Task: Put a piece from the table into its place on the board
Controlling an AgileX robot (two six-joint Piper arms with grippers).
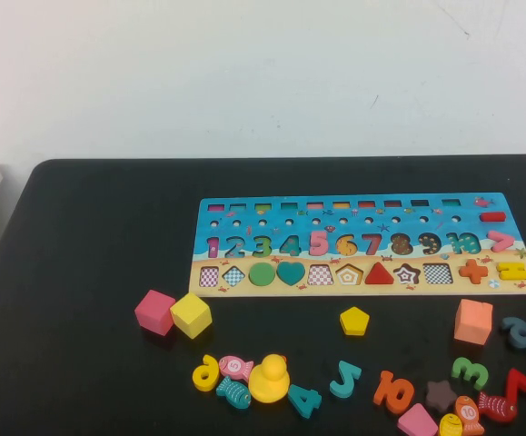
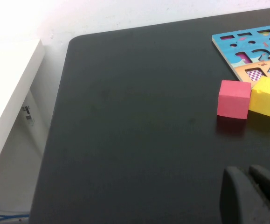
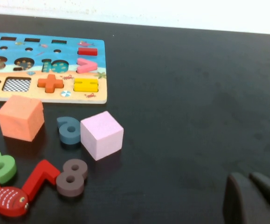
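Pentagon piece (image 1: 354, 321), yellow and flat, lies loose on the black table (image 1: 81, 272) at lower centre of the high view, just below the board (image 1: 364, 246) and beneath its red triangle, with nothing touching it. Left of it sit a pink cube (image 1: 154, 312) and a yellow cube (image 1: 191, 314) side by side, and a yellow duck (image 1: 269, 378) stands lower down among scattered numbers. Neither arm shows from above; the right gripper (image 3: 255, 198) fills its wrist view's lower right corner, fingers pressed together on nothing, while the left gripper (image 2: 252, 196) looks much the same, though I cannot tell for sure.
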